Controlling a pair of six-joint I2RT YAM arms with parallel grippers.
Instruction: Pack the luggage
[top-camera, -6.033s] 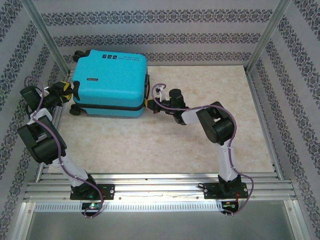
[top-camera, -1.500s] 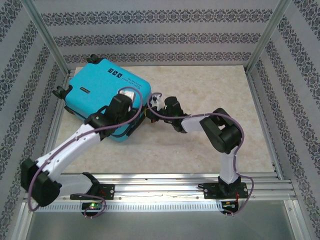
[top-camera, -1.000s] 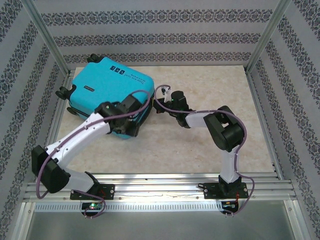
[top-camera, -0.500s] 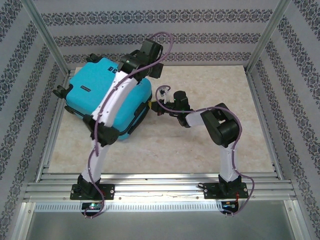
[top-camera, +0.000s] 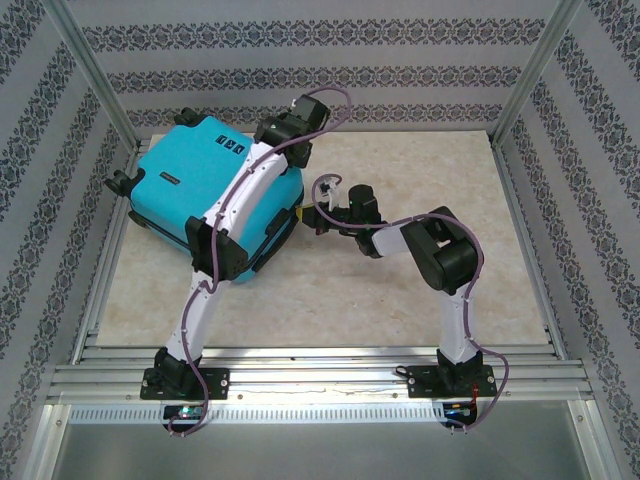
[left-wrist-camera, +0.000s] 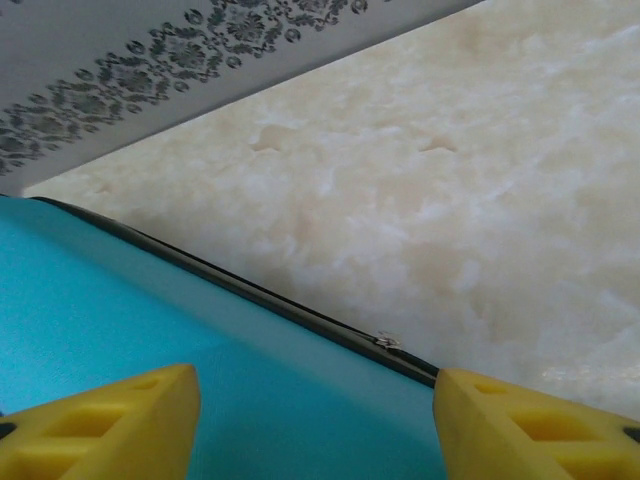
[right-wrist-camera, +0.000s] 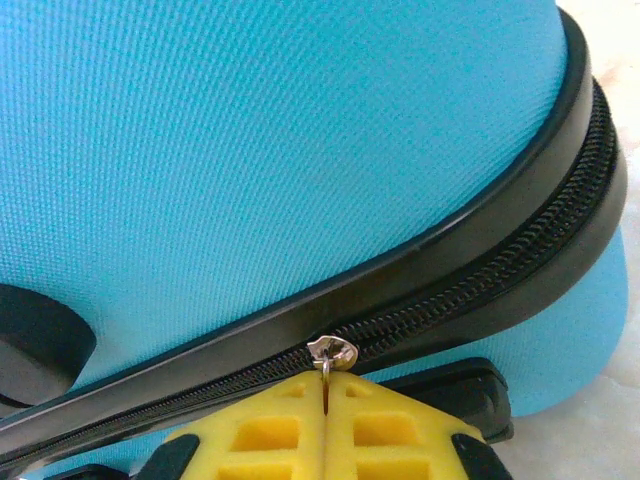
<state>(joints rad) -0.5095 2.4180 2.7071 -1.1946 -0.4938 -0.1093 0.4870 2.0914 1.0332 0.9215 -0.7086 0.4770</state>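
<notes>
The turquoise luggage (top-camera: 190, 190) lies closed at the back left of the table, turned at a slight angle. My left arm arches over it, and the left gripper (top-camera: 278, 130) hangs above its far right edge. In the left wrist view that gripper (left-wrist-camera: 315, 388) is open, with the shell (left-wrist-camera: 100, 330) and the black zipper band (left-wrist-camera: 250, 290) below and nothing between the yellow fingers (left-wrist-camera: 120, 420). My right gripper (top-camera: 312, 214) is at the luggage's right side. In the right wrist view it (right-wrist-camera: 325, 385) is shut on the metal zipper pull (right-wrist-camera: 331, 352) of the band (right-wrist-camera: 470, 285).
Pale marble tabletop (top-camera: 420, 170) lies open to the right of the luggage and in front of it. Patterned walls and metal frame posts (top-camera: 100, 90) close in the back and sides. Metal rails (top-camera: 320, 360) run along the near edge.
My left arm has swung over from the luggage's left side and now reaches over it to its far right edge. The right gripper stays shut at the zipper.
</notes>
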